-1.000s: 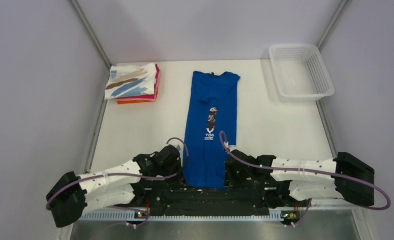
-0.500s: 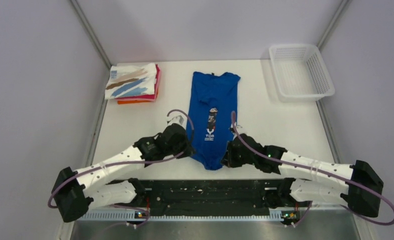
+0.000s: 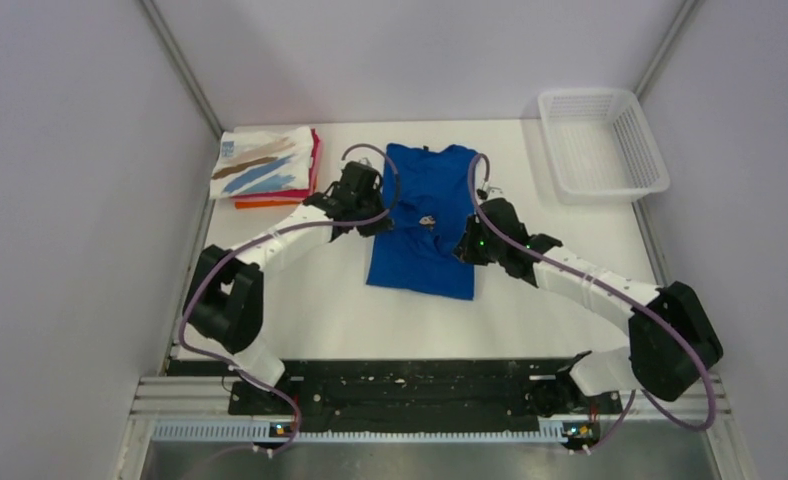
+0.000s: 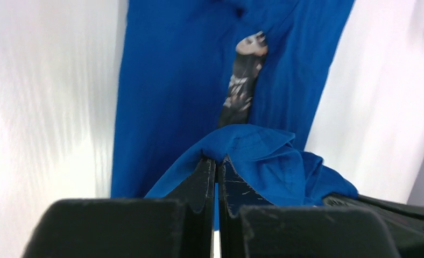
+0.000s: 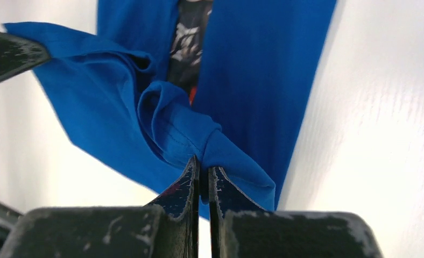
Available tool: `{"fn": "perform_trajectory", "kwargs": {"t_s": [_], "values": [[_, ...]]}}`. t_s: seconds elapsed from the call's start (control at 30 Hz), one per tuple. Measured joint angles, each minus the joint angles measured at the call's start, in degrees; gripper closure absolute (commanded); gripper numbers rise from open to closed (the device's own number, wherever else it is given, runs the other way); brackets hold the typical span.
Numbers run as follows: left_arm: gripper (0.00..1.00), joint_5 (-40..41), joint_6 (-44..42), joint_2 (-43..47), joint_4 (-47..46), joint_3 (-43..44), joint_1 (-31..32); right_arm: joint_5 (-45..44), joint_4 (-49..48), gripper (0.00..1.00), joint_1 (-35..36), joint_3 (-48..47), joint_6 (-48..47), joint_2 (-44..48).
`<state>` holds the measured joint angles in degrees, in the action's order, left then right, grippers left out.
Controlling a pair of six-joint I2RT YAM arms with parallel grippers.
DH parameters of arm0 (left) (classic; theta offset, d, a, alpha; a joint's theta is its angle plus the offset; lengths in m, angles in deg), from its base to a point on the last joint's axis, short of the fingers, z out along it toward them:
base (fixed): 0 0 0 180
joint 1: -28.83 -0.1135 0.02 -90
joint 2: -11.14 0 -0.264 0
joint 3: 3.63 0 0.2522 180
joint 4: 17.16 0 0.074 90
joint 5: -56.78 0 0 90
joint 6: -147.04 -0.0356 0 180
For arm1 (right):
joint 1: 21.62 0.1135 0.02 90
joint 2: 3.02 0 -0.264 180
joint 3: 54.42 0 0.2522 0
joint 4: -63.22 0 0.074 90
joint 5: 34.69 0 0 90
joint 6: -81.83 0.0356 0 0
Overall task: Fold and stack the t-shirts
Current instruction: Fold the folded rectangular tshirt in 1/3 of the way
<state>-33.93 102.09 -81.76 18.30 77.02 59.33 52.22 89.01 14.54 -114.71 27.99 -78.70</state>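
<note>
The royal blue t-shirt (image 3: pixel 420 225) lies in the middle of the table, its near half lifted and doubled back over the far half. My left gripper (image 3: pixel 378 222) is shut on the hem's left corner, seen as a blue bunch (image 4: pixel 242 142) at its tips (image 4: pixel 216 160). My right gripper (image 3: pixel 467 245) is shut on the right corner, a blue fold (image 5: pixel 199 134) pinched at its tips (image 5: pixel 203 161). The dark print (image 4: pixel 243 75) shows beneath. A folded stack sits far left, with a white streaked t-shirt (image 3: pixel 260 165) over red and orange ones (image 3: pixel 270 202).
A white mesh basket (image 3: pixel 600 140) stands at the far right corner. Grey walls close in the table's left, right and back sides. A black rail (image 3: pixel 400 385) with the arm bases runs along the near edge.
Both grippers have carried the blue shirt's near hem away from the near edge toward the far end, folding the shirt in half. Both arms are now stretched out.
</note>
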Motion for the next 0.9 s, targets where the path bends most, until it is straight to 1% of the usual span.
{"fn": "perform_trajectory", "kwargs": {"t_s": [0.2,0.27,0.43,0.63,0.87,0.9], "values": [[1.0,-4.42,-3.98,-8.68,0.76,9.75,-2.49,1.68,-1.99,1.0,-5.75,-3.15,-2.16,-7.63],[1.0,-5.07,-4.87,-11.06,1.25,11.76,-2.99,2.36,-2.67,1.0,-7.17,-4.09,-2.71,-9.55],[1.0,-5.81,-5.86,-14.4,2.73,13.25,-4.07,4.44,-4.5,1.0,-9.4,-6.01,-3.41,-13.7],[1.0,-5.9,-6.08,-15.39,3.69,14.43,-5.73,6.86,-7.04,1.0,-10.27,-7.3,-3.65,-17.42],[1.0,-5.97,-6.08,-15.65,3.87,14.84,-6.6,7.54,-8.41,1.0,-10.49,-8.28,-4.0,-17.86],[1.0,-6.03,-6.08,-16.04,3.93,15.21,-6.67,7.56,-8.63,0.98,-10.58,-8.35,-4.07,-17.88]]}}
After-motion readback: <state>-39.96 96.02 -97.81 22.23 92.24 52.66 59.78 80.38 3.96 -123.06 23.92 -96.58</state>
